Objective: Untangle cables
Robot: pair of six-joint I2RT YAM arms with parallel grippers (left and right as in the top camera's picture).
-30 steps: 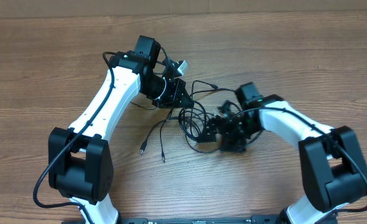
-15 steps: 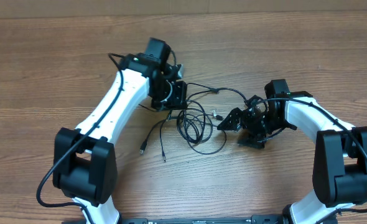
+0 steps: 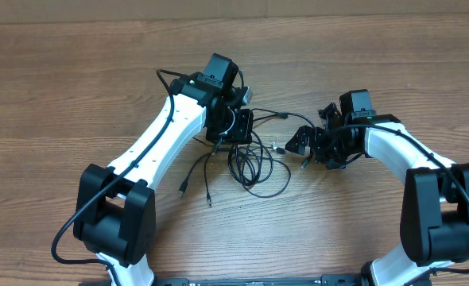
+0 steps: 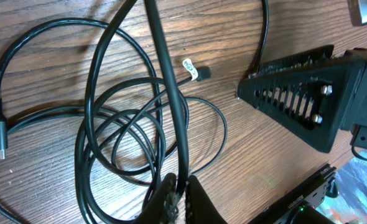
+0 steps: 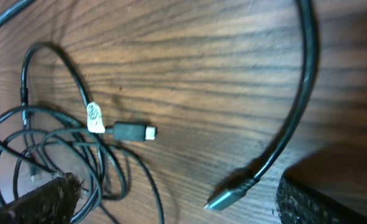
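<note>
The cables (image 3: 254,163) lie in a loose heap of loops in the middle of the table (image 3: 60,95), between the two grippers. The left gripper (image 3: 238,127) sits at about 11 o'clock from the heap. Its fingers (image 4: 162,202) are squeezed tight on one black cable that runs up and over the loops. The right gripper (image 3: 312,151) is at about 3 o'clock from the heap, its fingers spread wide with nothing in them. A flat plug (image 5: 227,198) lies on the wood between them, not touched. The cables look thin, light and very bendy, so I think they will flop and drag along instead of keeping their shape. Pull one, and the loops lying on it will likely come too. The black skin looks smooth, so a soft pinch may slip. The plugs are the hard bits, and they could catch in a loop like a hook. I think a good place to grab is the cord just behind a plug. That could be the small plug with a white tag (image 5: 130,132) on the 2 o'clock side of the heap, or the loose ends (image 3: 183,191) that stick out at 7 o'clock — an end can be led out of the loops, while a grab in the middle may only pull the knot tighter. Slow, gentle pulls seem best, since thin cords and small plugs may bend or break.
</note>
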